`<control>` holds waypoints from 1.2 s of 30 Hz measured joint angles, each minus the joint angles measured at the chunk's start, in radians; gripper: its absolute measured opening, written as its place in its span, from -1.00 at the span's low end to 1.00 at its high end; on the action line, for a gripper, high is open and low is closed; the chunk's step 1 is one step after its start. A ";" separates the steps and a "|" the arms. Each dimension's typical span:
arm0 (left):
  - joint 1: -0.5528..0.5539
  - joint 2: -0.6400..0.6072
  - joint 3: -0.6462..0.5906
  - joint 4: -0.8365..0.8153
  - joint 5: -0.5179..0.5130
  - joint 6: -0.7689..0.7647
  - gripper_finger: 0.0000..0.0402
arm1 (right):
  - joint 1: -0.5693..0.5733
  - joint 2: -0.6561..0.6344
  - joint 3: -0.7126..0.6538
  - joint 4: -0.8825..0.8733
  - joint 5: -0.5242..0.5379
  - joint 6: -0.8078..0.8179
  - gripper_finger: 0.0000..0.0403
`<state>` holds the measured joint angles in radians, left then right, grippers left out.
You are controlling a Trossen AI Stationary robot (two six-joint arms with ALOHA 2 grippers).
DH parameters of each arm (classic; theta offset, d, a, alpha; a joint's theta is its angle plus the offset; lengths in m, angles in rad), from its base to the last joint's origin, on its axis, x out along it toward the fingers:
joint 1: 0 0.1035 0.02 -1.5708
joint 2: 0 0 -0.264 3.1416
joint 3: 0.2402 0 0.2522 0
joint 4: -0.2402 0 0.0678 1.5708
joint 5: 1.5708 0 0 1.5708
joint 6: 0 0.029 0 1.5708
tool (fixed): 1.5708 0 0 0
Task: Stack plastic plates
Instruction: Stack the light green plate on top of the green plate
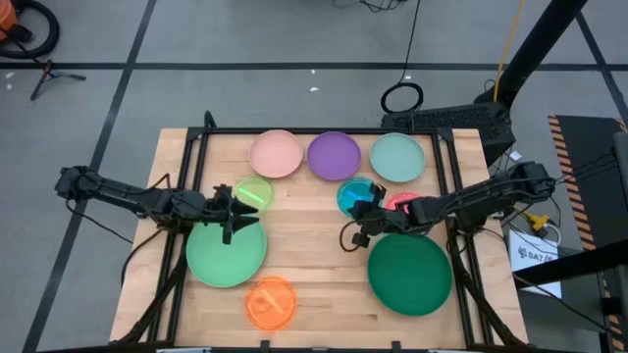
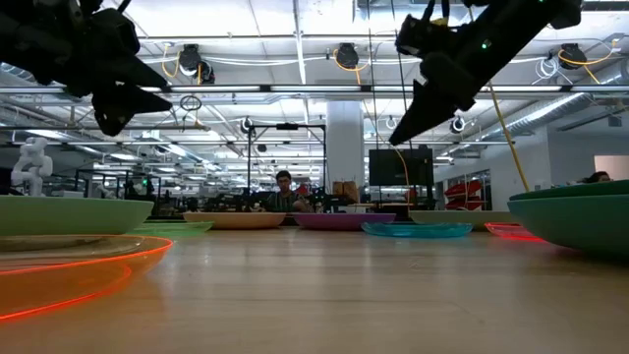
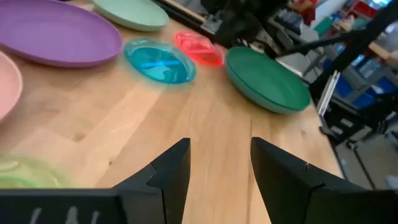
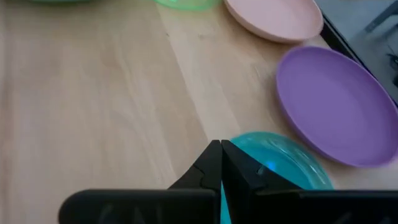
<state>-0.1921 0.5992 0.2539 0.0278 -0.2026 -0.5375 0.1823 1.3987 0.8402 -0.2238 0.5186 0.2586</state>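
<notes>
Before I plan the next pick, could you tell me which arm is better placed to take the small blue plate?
Probably the right. Its pincer, shut and empty, hangs beside the blue plate; it must open first. The left pincer, open, is over the light green plate, across the table.

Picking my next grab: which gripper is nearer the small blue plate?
Right. The right gripper hangs just beside the small blue plate; the left gripper is across the table by the yellow-green plate.

Light wooden tabletop (image 1: 314,255) inside a black metal frame (image 1: 324,130). Grey floor around it, dark tape lines (image 1: 128,78). Black cable coil (image 1: 401,97) on floor behind the table. Person (image 2: 284,187) seated far back in low view, dark monitor (image 2: 399,167) to the right.
</notes>
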 joint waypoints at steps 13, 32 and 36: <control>0.001 0.325 0.331 -0.429 0.020 0.168 -0.14 | -0.064 -0.130 0.000 -0.192 -0.103 0.006 -1.00; 0.008 0.830 0.622 -0.790 0.179 0.773 -0.14 | -0.048 -0.206 -0.001 -0.215 -0.105 0.048 -1.00; 0.010 0.856 0.622 -0.785 0.180 0.812 -0.14 | -0.048 -0.205 -0.001 -0.208 -0.105 0.048 -1.00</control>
<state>-0.1816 1.4553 0.8761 -0.7575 -0.0230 0.2749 0.1345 1.1934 0.8394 -0.4318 0.4136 0.3061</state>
